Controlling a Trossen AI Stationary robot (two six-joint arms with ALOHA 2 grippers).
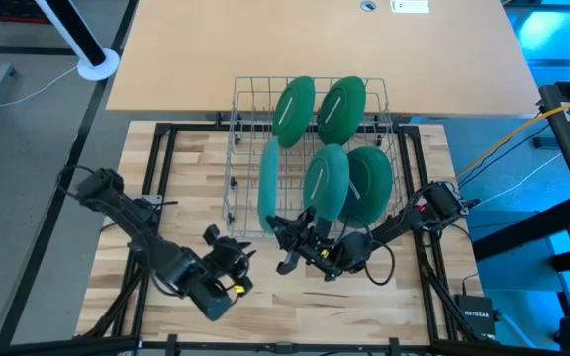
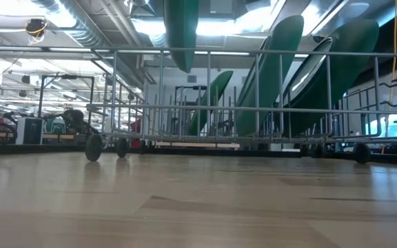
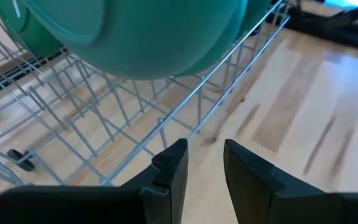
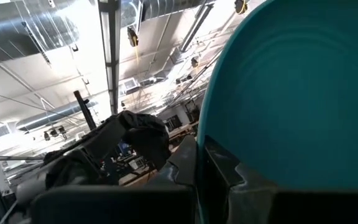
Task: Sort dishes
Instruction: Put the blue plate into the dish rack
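While four plates stand on edge in the rack, a fifth plate hangs edge-on over its left part, pinched by the right gripper.

The four plates lean in two rows. The right gripper's fingers are closed on the fifth plate's rim. The left gripper, near the rack's front-left corner, holds nothing, its fingers slightly parted. Whether the plate's lower edge touches the wires seems unclear.
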